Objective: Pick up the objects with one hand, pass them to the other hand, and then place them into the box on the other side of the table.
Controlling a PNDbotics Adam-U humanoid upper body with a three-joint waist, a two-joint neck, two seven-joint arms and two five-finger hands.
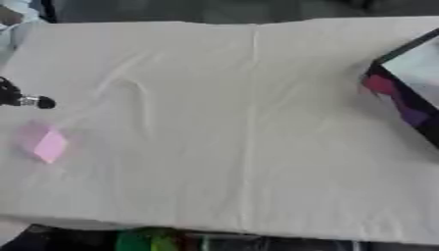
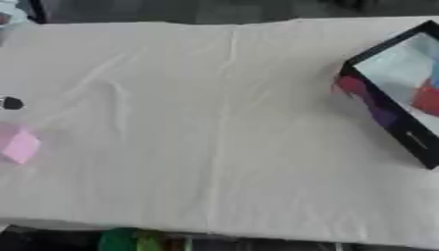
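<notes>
A small pink block (image 1: 48, 144), pale and rather blurred, lies on the cream cloth-covered table (image 1: 240, 147) near its left edge, resting free with nothing touching it. Just above it, at the left border of the view, a black fingertip of the robot's left hand (image 1: 26, 100) pokes into sight; only that tip and a bit of dark structure behind it show, so I cannot tell how far the hand is opened or whether it has anything in it (nothing appears between it and the block). It sits close to the block but apart from it, which suggests the left hand is the one meant to do the pick-up, being on the block's side.

The right hand appears in neither view.

Across the table, at the right edge, stands the black-walled box with a pale inner floor (image 2: 386, 112); red and blue patches inside it look like things already dropped in. It is well apart from the block, hence the hand-over in the middle.

Between block and box the cloth is bare, only creased, so there is open room for both arms to meet. The block lies close to the table's left edge, so a nudge outward could push it off.
</notes>
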